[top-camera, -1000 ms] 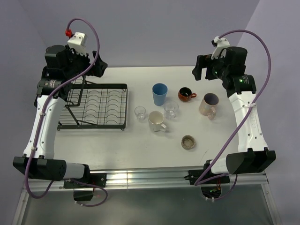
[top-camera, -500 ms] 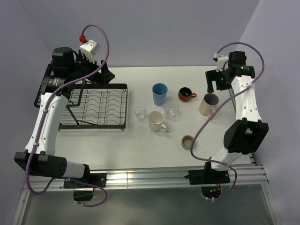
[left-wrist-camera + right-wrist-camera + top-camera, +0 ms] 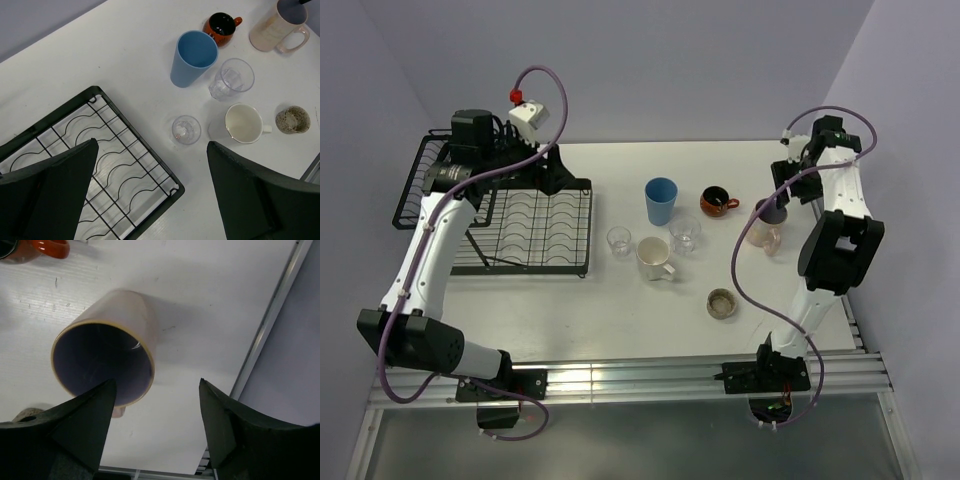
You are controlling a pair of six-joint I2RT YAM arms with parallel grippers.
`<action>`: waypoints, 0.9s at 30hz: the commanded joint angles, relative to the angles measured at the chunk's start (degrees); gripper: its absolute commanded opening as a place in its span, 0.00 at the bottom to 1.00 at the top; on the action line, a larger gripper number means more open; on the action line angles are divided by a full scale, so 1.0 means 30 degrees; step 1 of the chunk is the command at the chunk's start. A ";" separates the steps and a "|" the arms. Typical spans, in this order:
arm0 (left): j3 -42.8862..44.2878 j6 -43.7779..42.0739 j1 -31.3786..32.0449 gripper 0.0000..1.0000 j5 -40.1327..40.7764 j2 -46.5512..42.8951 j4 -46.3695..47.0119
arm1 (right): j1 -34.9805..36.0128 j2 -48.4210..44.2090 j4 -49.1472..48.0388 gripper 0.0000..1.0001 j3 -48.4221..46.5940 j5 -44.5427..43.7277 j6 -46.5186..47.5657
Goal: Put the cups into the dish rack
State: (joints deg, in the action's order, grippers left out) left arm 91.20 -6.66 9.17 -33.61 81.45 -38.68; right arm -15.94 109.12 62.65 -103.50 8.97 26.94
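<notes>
The black wire dish rack [image 3: 535,225] sits at 9 o'clock on the white tabletop [image 3: 620,310]. The pinkish mug with purple inside [image 3: 761,237] stands at 3 o'clock, under the closing, empty right pincer [image 3: 157,385]. The pincer may knock the rim and tip the mug.

No legible text, labels, brands, numbers or signs in any view, every surface plain or too blurred to read.
</notes>
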 commanded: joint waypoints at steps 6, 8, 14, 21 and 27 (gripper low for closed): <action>-0.0751 -0.0418 0.0137 0.98 -0.0487 -0.0403 0.0675 | -0.0105 0.2238 0.0883 0.68 -0.2354 0.0992 -0.0044; -0.0954 -0.0477 0.0137 0.97 -0.0924 -0.0285 0.0733 | -0.0047 0.2736 0.0855 0.66 -0.2355 0.1111 -0.0044; -0.2038 -0.0331 0.0137 0.95 -0.2419 -0.0343 0.1698 | 0.0041 0.3763 0.0503 0.59 -0.2150 0.1462 -0.0219; -0.3795 0.0139 0.0137 0.92 -0.3269 -0.1046 0.3457 | 0.0159 0.4173 -0.0287 0.41 -0.1330 0.1989 -0.0864; -0.5378 -0.0065 0.0137 0.90 -0.3593 -0.1866 0.4395 | 0.0129 0.4174 -0.0757 0.00 -0.0246 0.2748 -0.1478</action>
State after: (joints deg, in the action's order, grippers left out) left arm 76.14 -6.39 9.28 -41.43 79.24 -29.93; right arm -15.99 121.73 61.71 -106.21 14.46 24.51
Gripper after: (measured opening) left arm 0.906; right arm 0.138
